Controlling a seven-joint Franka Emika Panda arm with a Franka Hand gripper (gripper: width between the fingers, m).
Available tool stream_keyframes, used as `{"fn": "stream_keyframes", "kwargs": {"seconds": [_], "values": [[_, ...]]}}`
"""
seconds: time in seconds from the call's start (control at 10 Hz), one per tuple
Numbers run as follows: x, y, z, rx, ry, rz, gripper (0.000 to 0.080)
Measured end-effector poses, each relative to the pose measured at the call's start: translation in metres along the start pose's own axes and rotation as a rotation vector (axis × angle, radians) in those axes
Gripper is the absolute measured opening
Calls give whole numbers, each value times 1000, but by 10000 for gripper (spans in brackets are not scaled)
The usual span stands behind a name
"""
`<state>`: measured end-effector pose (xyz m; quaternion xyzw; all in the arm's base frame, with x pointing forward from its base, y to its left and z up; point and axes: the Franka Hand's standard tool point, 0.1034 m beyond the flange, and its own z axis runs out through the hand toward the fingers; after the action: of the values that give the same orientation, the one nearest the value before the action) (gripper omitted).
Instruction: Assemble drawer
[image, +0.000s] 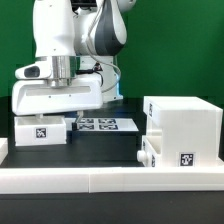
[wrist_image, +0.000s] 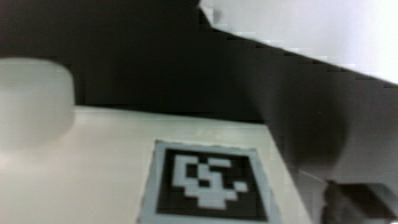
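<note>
Desk (image: 100, 150) showed you a tray (image: 150, 153) seemingly slotted into the edge-side shell (image: 185, 125); second tray (image: 40, 130) lay unfitted under the gripper (image: 55, 115), jaws untellable.

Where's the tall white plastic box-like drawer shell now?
The shell stands at the exterior view's right, behind the long white rail, right of the marker board.

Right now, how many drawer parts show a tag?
3: the tray at the exterior view's left, under the arm, the shell at its right, and the tray slotted into the shell. More may be hidden.
</note>
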<state>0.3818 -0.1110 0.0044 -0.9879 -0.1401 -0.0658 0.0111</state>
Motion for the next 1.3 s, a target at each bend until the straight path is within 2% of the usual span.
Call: {"fn": "stream_keyframes", "kwargs": {"seconds": [0.1, 0.2, 0.3, 0.4, 0.5, 0.9, 1.2, 1.3], "values": [[0, 0, 0, 0, 0, 0, 426], [0, 0, 0, 0, 0, 1, 426], [1, -1, 0, 1, 0, 1, 232], [2, -3, 0, 2, 0, -3, 96], [3, -5, 0, 3, 0, -3, 41], [13, -17, 0, 8, 4, 8, 41], [47, -37, -13, 25, 12, -32, 42], [57, -43, -18, 45, -3, -55, 42]]}}
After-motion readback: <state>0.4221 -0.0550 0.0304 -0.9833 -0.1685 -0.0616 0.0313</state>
